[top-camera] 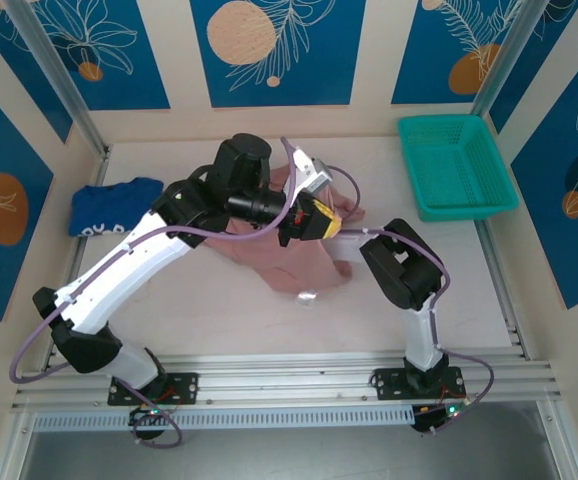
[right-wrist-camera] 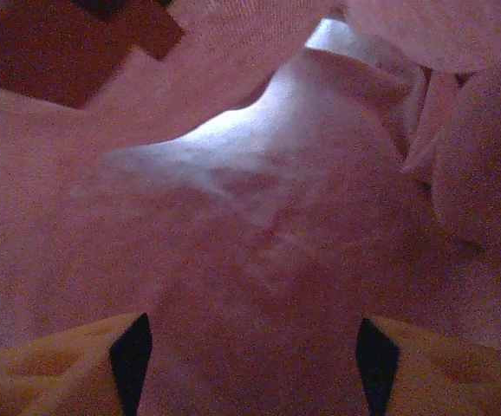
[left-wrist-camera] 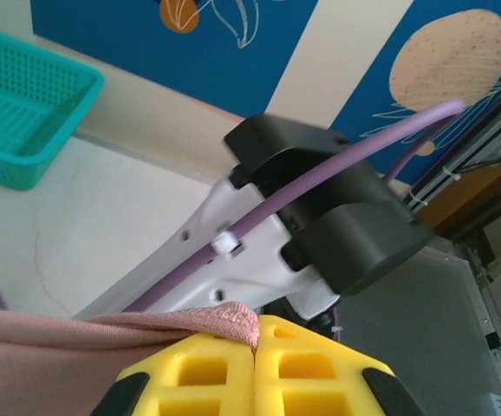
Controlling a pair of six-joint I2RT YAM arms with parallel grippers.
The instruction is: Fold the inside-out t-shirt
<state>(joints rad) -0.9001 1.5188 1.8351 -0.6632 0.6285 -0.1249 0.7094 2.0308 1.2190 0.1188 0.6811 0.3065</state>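
Observation:
The inside-out t-shirt [top-camera: 294, 262] is a dusty-pink heap in the middle of the table. My left gripper [top-camera: 309, 220] hangs over it, its yellow fingers shut on a stitched hem of the t-shirt [left-wrist-camera: 233, 319] that is lifted off the table; in the left wrist view the left gripper [left-wrist-camera: 258, 345] shows the hem pinched in the seam between its tips. The right arm [top-camera: 401, 265] bends in from the right toward the cloth. My right gripper [right-wrist-camera: 250, 368] is inside the shirt with pink fabric [right-wrist-camera: 259, 173] on every side, its jaws wide apart with nothing pinched between them.
A royal-blue garment [top-camera: 111, 206] lies at the table's left edge. A teal mesh basket [top-camera: 456, 165] stands at the back right. The right arm's black and white elbow [left-wrist-camera: 320, 225] sits close in front of the left gripper.

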